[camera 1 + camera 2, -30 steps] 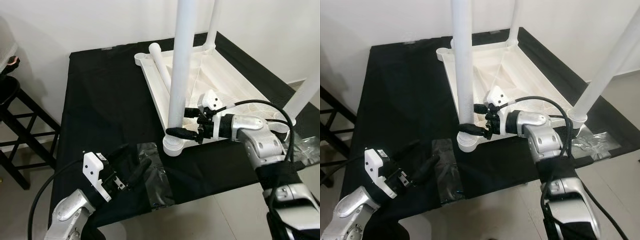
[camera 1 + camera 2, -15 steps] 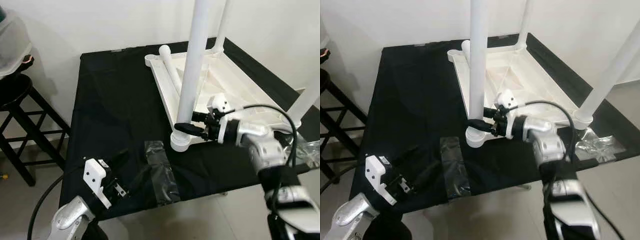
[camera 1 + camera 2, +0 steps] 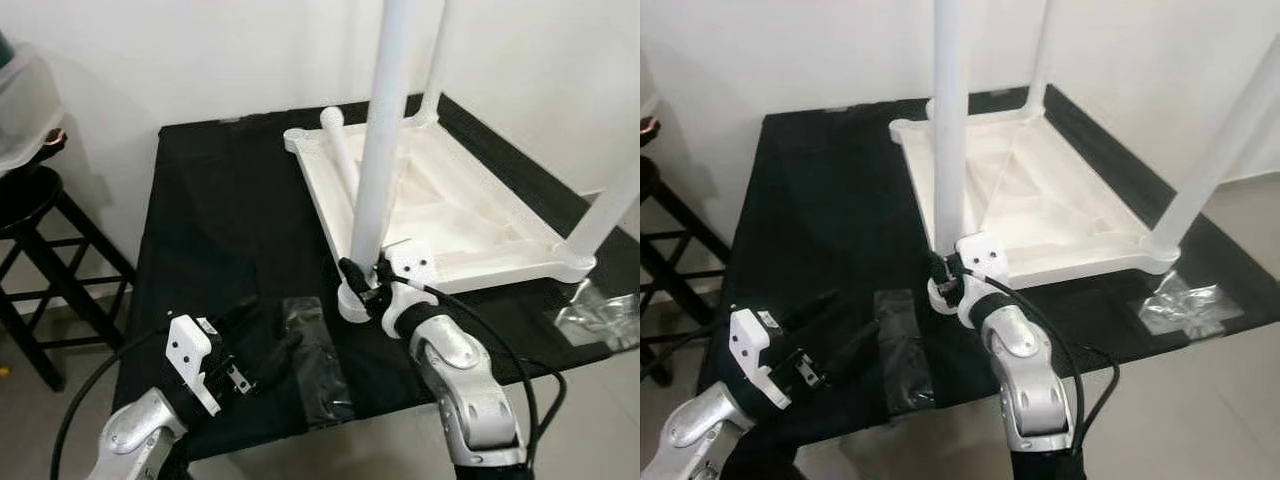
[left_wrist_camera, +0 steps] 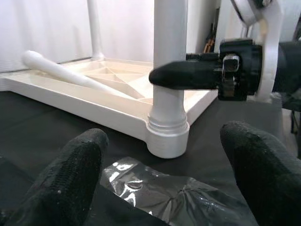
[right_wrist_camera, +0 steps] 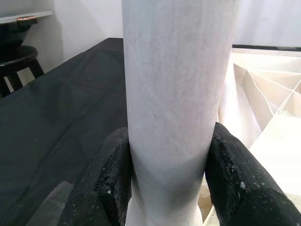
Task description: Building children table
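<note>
Head views: the tabletop [image 3: 450, 215] is seen upside down on the black cloth [image 3: 220, 230], at 1 o'clock. The near leg [image 3: 380, 150] is clamped low by the right gripper [image 3: 362, 283].

Left wrist: the left gripper [image 4: 164, 179] is held apart above a plastic bag [image 4: 174, 190].

Right wrist: both fingers [image 5: 230, 174] are pressed against the leg.

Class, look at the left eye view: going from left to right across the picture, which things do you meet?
Stool → left gripper → plastic wrapper → right gripper on the near table leg → crumpled wrapper.
</note>
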You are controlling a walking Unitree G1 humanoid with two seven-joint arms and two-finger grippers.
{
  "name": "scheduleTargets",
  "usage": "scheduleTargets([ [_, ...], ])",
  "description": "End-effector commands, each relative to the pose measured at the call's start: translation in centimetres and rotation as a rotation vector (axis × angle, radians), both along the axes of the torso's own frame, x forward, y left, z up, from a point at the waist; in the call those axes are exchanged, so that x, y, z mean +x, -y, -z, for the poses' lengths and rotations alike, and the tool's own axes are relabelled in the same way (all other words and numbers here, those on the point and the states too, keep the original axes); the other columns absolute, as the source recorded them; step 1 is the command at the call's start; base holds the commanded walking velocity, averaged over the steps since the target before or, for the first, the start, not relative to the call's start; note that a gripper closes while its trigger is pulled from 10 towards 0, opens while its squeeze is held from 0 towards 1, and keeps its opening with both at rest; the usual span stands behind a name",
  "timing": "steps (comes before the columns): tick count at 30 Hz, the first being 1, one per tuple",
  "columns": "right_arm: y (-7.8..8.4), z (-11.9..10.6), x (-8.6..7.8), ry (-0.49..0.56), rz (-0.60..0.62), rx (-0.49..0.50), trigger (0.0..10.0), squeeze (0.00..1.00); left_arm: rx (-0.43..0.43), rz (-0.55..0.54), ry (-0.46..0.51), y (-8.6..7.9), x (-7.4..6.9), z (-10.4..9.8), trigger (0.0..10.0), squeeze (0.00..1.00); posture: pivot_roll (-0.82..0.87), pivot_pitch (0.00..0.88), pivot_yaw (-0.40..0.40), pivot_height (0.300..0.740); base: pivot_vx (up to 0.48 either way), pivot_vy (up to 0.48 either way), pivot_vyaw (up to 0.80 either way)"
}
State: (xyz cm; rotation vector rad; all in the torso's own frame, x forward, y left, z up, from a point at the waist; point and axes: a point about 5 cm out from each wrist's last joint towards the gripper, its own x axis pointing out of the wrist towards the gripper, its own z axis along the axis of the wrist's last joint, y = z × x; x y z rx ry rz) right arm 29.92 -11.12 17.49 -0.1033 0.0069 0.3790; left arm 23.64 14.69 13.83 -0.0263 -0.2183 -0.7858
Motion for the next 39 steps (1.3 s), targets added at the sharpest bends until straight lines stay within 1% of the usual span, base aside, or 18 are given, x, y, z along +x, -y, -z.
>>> scheduleTargets([
  [1,0.8,3.0,-0.1,-0.166,0.048,-0.049,10.0,0.0,0.01,-0.005,-0.019,-0.2,-0.1,0.3,10.0,0.0,-0.06,0.163,0.008,0.74,0.0,0.0,0.0],
  [3,0.4,2.6,-0.3,-0.161,0.053,-0.055,10.0,0.0,0.006,-0.012,-0.019,-0.2,0.0,0.3,10.0,0.0,-0.06,0.162,0.007,0.74,0.0,0.0,0.0],
  [4,0.5,1.9,0.2,-0.134,0.047,-0.049,10.0,1.0,0.003,-0.016,-0.019,-0.2,0.0,0.3,10.0,0.0,-0.05,0.16,0.003,0.74,0.0,0.0,0.0],
  [7,0.8,0.6,0.9,-0.091,0.043,-0.044,10.0,1.0,0.001,-0.015,-0.019,-0.1,0.1,0.3,10.0,0.0,-0.05,0.16,0.004,0.74,0.0,0.0,0.0],
  [9,0.8,-2.0,2.4,0.014,-0.089,0.0,10.0,1.0,0.003,-0.01,-0.019,0.0,0.1,0.3,10.0,0.0,-0.05,0.156,0.004,0.74,0.0,0.0,0.0],
  [11,0.8,-2.0,2.4,0.014,-0.089,0.0,10.0,1.0,0.003,-0.01,-0.019,0.0,0.1,0.3,10.0,0.0,-0.05,0.156,0.004,0.74,0.0,0.0,0.0],
  [12,0.9,-3.2,2.9,0.048,-0.199,0.01,10.0,1.0,0.003,-0.008,-0.018,0.1,0.1,0.3,10.0,0.0,-0.05,0.155,0.002,0.74,0.0,0.0,0.0],
  [13,1.4,-4.3,3.7,0.09,-0.28,-0.028,10.0,0.05,0.003,-0.007,-0.019,0.2,0.1,0.3,10.0,0.0,-0.04,0.153,0.0,0.74,0.0,0.0,0.0],
  [14,1.9,-4.9,4.4,0.103,-0.326,-0.051,10.0,0.0,0.003,-0.006,-0.019,0.2,0.1,0.3,10.0,0.0,-0.04,0.152,-0.002,0.74,0.0,0.0,0.0],
  [17,2.7,-5.8,5.3,0.107,-0.4,-0.089,10.0,0.0,0.004,-0.003,-0.018,0.3,0.1,0.4,10.0,0.0,-0.04,0.152,-0.004,0.74,0.0,0.0,0.0],
  [19,2.6,-5.8,5.5,0.096,-0.463,-0.106,10.0,0.0,0.005,-0.002,-0.017,0.4,0.1,0.4,10.0,0.0,-0.04,0.152,-0.006,0.74,0.0,0.0,0.0],
  [20,2.4,-5.5,5.5,0.066,-0.537,-0.124,10.0,0.0,0.006,-0.002,-0.017,0.4,0.1,0.3,10.0,0.0,-0.03,0.154,-0.006,0.74,0.0,0.0,0.0],
  [21,2.4,-5.5,5.5,0.066,-0.537,-0.124,10.0,0.0,0.006,-0.002,-0.017,0.4,0.1,0.3,10.0,0.0,-0.03,0.154,-0.006,0.74,0.0,0.0,0.0],
  [22,1.9,-4.8,5.4,0.025,-0.644,-0.153,10.0,0.0,0.008,-0.003,-0.016,0.5,0.0,0.3,10.0,0.0,-0.03,0.157,-0.011,0.74,0.0,0.0,0.0],
  [28,1.3,-4.2,5.8,-0.018,-0.698,-0.113,9.7,0.0,0.01,-0.003,-0.016,0.6,0.0,0.3,10.0,0.0,-0.04,0.164,-0.015,0.74,0.0,0.0,0.0],
  [29,1.2,-4.1,6.1,-0.023,-0.717,-0.088,2.2,0.0,0.011,-0.004,-0.016,0.6,-0.1,0.3,10.0,0.0,-0.04,0.164,-0.014,0.74,0.0,0.0,0.0],
  [30,1.3,-4.1,6.3,-0.027,-0.73,-0.068,0.0,0.0,0.011,-0.004,-0.017,0.6,-0.1,0.3,10.0,0.0,-0.04,0.167,-0.014,0.74,0.0,0.0,0.0],
  [39,2.4,-3.0,6.3,-0.036,-0.745,-0.016,0.0,0.0,0.015,-0.003,-0.019,0.5,-0.1,0.3,10.0,0.0,-0.04,0.173,-0.006,0.74,0.0,0.0,0.0],
])
